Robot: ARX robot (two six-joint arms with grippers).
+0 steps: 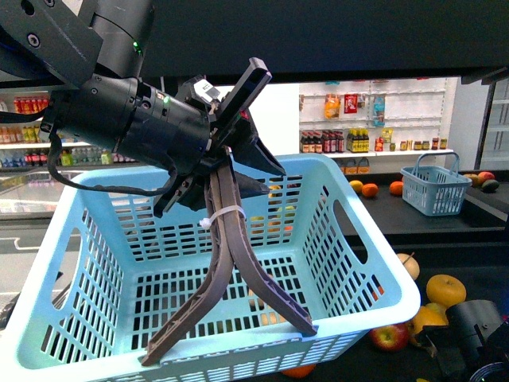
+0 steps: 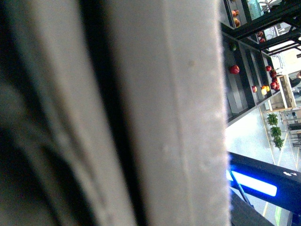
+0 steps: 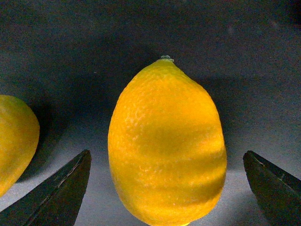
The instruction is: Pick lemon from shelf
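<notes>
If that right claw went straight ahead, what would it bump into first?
Most likely the lemon, centred between the right gripper's open fingers on the dark shelf. How far off it sits is unclear.

Matte-black cylindrical left arm (image 1: 119, 119) — looped black cable (image 1: 95, 185), green light (image 1: 137, 45) — white zip tie (image 1: 223, 215) on curved grey-brown fingers (image 1: 213, 255).

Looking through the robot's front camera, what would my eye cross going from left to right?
Left tool → red apple → small blue basket → reddish fruit by the right edge. The big light-blue basket spans most of the width, so it has no clear place in the order.
</notes>
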